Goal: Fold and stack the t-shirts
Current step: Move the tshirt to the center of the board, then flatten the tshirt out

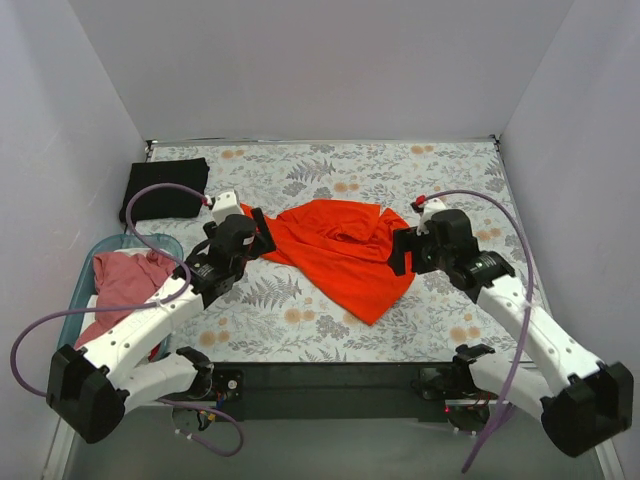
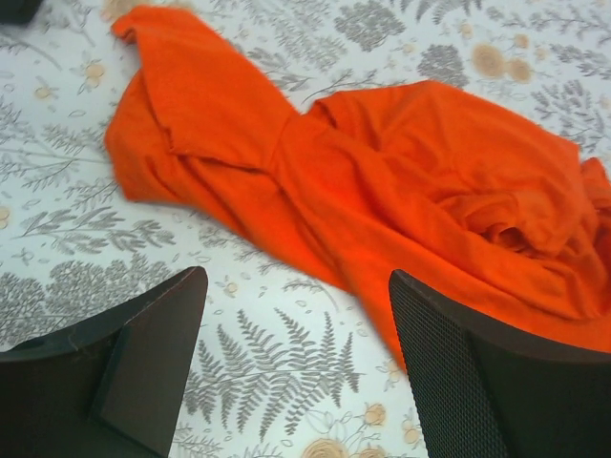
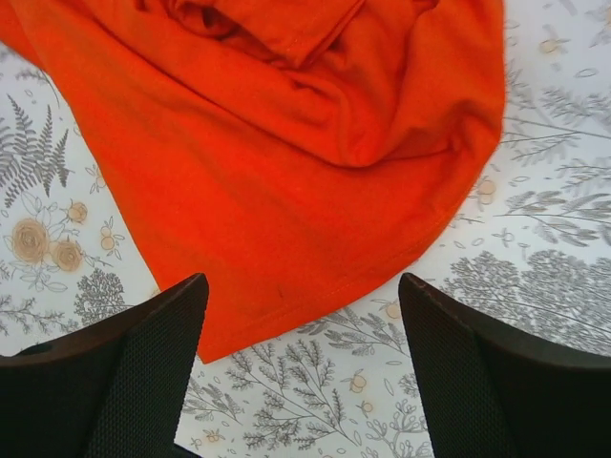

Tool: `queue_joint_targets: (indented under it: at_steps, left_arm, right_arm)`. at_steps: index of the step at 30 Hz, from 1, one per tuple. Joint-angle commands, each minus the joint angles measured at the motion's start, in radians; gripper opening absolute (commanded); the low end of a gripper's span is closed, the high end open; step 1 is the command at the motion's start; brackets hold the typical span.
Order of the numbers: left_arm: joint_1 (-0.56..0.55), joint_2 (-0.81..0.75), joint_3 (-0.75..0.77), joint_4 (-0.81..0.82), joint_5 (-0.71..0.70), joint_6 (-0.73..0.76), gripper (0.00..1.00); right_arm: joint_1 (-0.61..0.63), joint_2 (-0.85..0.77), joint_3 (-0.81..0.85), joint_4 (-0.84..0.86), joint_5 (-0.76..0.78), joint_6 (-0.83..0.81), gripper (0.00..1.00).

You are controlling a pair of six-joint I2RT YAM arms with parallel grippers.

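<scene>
Grey fern and peach flower print covers the counter [image 1: 450,180]. About its middle the orange-red t-shirt [image 1: 340,255] lies crumpled and unfolded, one corner trailing toward the near edge. The left hand [image 2: 296,279] hovers at the shirt's left edge and the right hand [image 3: 301,281] over its near-right hem. Both have their fingers spread wide and hold nothing.

Judging from the bunching, the main risk is a pinch that takes several layers at once. The fabric is doubled over itself toward the far right, so a grasp there would likely lift a wad rather than a single edge, and the fold would come out lopsided. Uneven pulls by the two hands could also drag the shirt across the counter instead of flattening it, perhaps toward the black t-shirt [image 1: 165,188], which lies folded at the far left corner. Thin cloth may slip free if only the hem is caught.

A teal basket [image 1: 80,285] sits at the near left side and holds a pink t-shirt [image 1: 125,280]. Plain pale walls [image 1: 320,60] close in the left, far and right sides. The busy print may make low creases hard to read.
</scene>
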Motion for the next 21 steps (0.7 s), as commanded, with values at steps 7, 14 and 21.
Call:
queue_joint_targets:
  at_steps: [7,14,21]
  left_arm:
    - [0.036,-0.045,-0.178,0.036,-0.045,0.011,0.76]
    - [0.036,-0.027,-0.180,0.073,-0.025,0.037,0.76]
    - [0.037,-0.019,-0.181,0.073,0.013,0.031,0.75]
  right_arm:
    - [-0.001,0.397,0.208,0.197,-0.059,0.027,0.80]
    - [-0.030,0.704,0.386,0.247,-0.085,0.036,0.72]
    - [-0.063,0.897,0.529,0.269,-0.054,0.064,0.66]
